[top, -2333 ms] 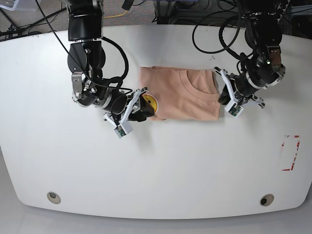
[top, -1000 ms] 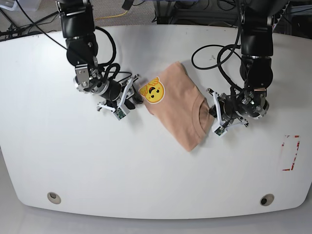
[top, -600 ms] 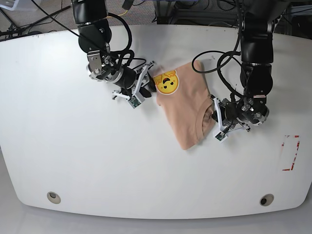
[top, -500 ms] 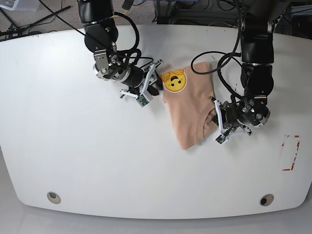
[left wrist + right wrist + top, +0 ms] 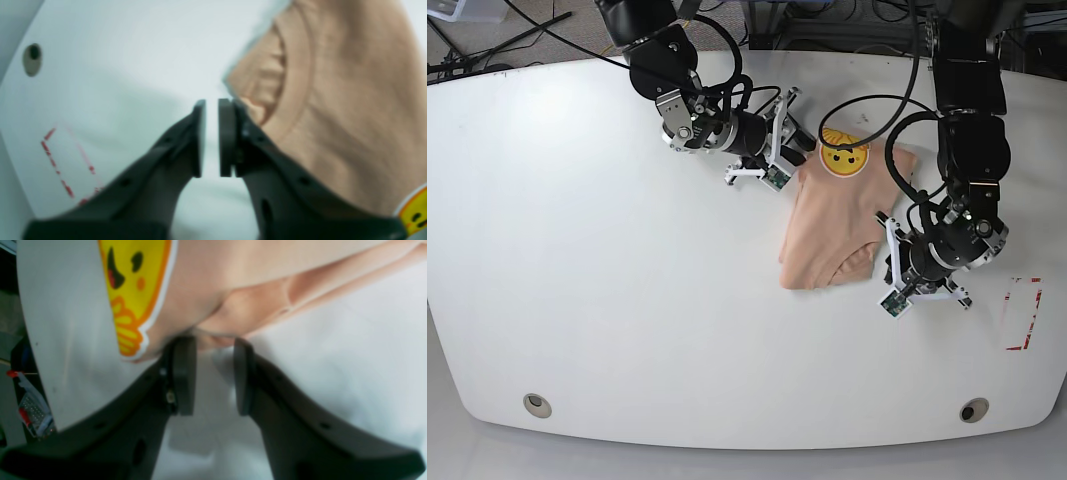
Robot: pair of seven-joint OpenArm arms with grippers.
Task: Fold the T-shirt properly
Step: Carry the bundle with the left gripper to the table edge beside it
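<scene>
The peach T-shirt (image 5: 832, 235) lies folded into a compact pad right of the table's middle. Its yellow cartoon print (image 5: 844, 160) sits at the far top edge. My right gripper (image 5: 799, 152) comes in from the left and is shut on the thick folded corner beside the print (image 5: 133, 280). The fabric (image 5: 250, 273) bunches between its fingertips (image 5: 181, 373). My left gripper (image 5: 882, 258) is at the shirt's near right edge by the collar. In the left wrist view that gripper (image 5: 211, 106) shows only a thin slit with nothing in it. The collar (image 5: 267, 83) lies just beside one finger.
The white table (image 5: 627, 320) carries a red tape rectangle (image 5: 1024, 313) near its right edge and a round hole at each front corner (image 5: 537, 405) (image 5: 973, 410). Black cables loop over the table's back by both arms.
The right arm carried the folded shirt rightward and turned it. The print went from the left side to the top right. The left gripper's jaws came off the collar.
</scene>
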